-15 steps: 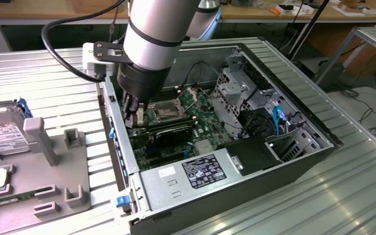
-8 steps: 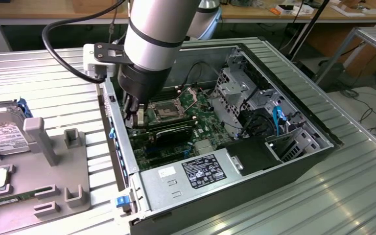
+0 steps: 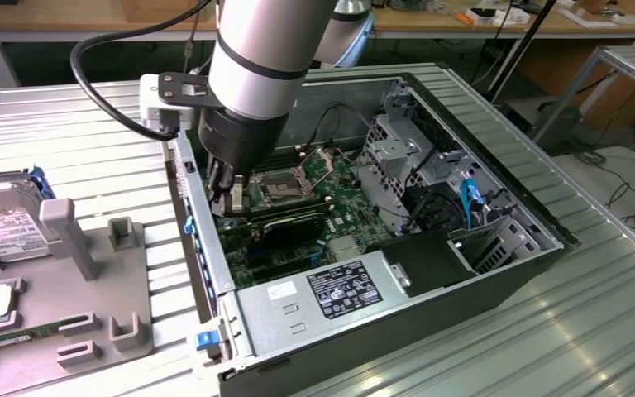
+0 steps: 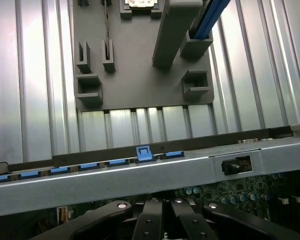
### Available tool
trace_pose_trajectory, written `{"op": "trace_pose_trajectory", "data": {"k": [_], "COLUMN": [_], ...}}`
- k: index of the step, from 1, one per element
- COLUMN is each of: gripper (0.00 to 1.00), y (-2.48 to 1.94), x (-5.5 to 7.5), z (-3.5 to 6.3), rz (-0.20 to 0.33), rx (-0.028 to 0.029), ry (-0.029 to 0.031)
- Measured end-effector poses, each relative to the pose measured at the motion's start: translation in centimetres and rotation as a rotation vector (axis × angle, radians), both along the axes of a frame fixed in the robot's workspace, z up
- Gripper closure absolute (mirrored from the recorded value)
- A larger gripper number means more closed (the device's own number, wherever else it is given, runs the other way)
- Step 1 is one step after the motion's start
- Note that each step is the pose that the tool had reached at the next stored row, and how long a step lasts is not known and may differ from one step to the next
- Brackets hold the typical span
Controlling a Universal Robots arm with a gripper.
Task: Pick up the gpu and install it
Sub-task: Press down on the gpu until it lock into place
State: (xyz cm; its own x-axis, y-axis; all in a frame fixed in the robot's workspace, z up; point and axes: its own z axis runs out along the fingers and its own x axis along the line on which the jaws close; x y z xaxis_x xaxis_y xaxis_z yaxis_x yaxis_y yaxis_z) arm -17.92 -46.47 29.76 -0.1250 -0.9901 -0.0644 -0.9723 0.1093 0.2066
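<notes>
The fingers are pressed together, low inside the open computer case, close to its back wall. In the wrist view the fingers look shut tight, with the green board under them.

The gpu seems to be the dark, long block standing on the green board, just below the square chip socket. The fingers are just beside its end by the back wall. I cannot tell if they touch it or pinch any part of it.

The gpu looks light and stiff, but easy to break. I think the best place to hold it is the black block or the bare edges, not the tiny parts.

Its long side runs from the back wall toward the exterior view's right, rising a little. It looks to stand on its edge.

The gray tray sits on the tabletop outside the case.
</notes>
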Motion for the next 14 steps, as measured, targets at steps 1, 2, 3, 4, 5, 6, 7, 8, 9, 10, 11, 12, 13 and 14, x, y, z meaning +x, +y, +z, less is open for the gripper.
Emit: {"op": "trace_pose_trajectory", "data": {"k": [1,2,3,4,5,6,7,8,9,10,11,12,13,14], "gripper": [0.89,0.89,0.89,0.89,0.89,0.89,0.89,0.89,0.89,0.89,0.89,0.89,0.89,0.89], "y": [0.0,0.0,0.07,0.02,0.01,0.0,0.0,0.01,0.0,0.0,0.0,0.0,0.0,0.0], "x": [0.0,0.0,0.0,0.0,0.0,0.0,0.0,0.0,0.0,0.0,0.0,0.0,0.0,0.0], "z": [-0.01,-0.01,0.23,0.41,0.75,1.03,1.09,1.09,1.12,1.25,1.44,1.82,2.24,2.62], "rz": [0.0,0.0,-0.001,-0.003,-0.004,-0.004,-0.004,-0.004,-0.004,-0.004,-0.004,-0.004,-0.004,-0.005], "rx": [0.0002,0.0002,-0.0029,0.0013,0.0023,0.0007,0.0009,0.0016,0.0015,0.001,0.0011,0.0013,0.0012,0.0013], "ry": [-0.0001,-0.0001,0.0022,0.0006,0.0011,0.0023,0.0021,0.0021,0.0023,0.0027,0.0027,0.0033,0.0046,0.006]}}
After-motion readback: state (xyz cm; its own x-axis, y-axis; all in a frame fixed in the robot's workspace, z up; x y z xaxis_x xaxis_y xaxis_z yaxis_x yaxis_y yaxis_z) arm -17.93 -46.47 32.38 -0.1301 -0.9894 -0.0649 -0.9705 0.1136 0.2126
